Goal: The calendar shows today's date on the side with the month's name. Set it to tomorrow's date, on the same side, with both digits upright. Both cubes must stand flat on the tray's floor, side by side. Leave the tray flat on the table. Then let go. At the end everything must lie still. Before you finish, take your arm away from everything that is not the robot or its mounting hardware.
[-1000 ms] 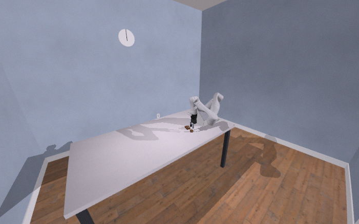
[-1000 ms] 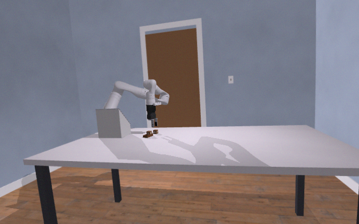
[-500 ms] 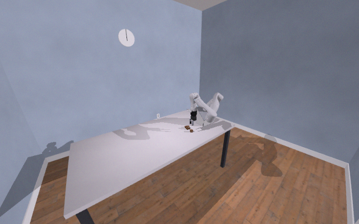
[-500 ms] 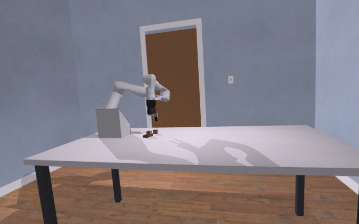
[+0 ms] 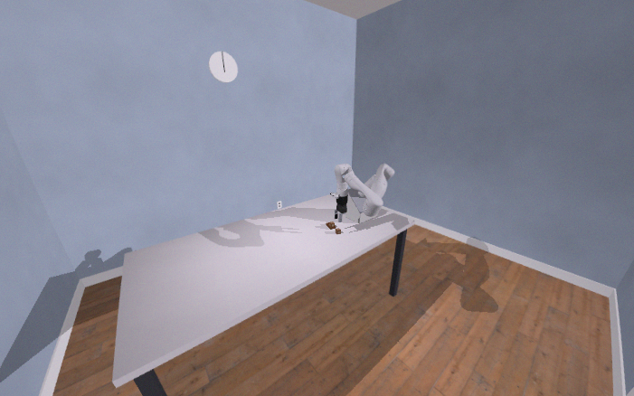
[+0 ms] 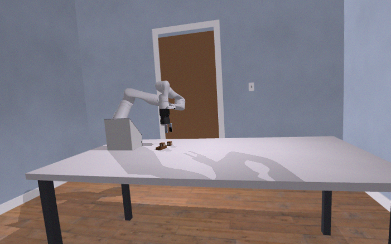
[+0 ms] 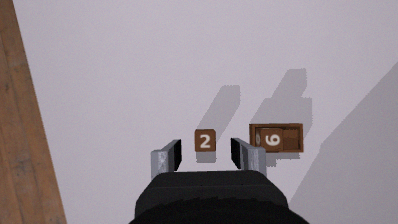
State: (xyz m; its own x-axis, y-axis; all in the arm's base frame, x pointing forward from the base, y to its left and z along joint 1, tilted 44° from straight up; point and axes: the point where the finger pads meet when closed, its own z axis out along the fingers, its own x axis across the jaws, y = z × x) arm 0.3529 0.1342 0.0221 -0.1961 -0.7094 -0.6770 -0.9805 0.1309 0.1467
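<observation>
Evidently the rebuild of the date is under way, with one cube out of the tray and one in it. The black tool with grey fingers (image 5: 338,215) (image 6: 168,128) stands fully open above the white table (image 5: 240,275) (image 6: 251,160) (image 7: 115,60), with nothing between its fingers. The loose brown wooden cube (image 5: 337,231) (image 6: 169,143) (image 7: 205,140) rests on the table beside the tray, a white 2 on its top face. The next move probably calls for going down over one cube, gripping it squarely and turning or placing it so that the wanted digit faces front; which cube comes first I cannot tell.

As for the container, the brown rectangular wooden tray (image 5: 334,227) (image 6: 158,149) (image 7: 302,144) holds the other brown cube (image 5: 331,223) (image 6: 162,144) (image 7: 271,140), its top digit lying sideways in the wrist view. Room remains beside it for the second cube. The front faces are too small to read, so today's date stays uncertain.
</observation>
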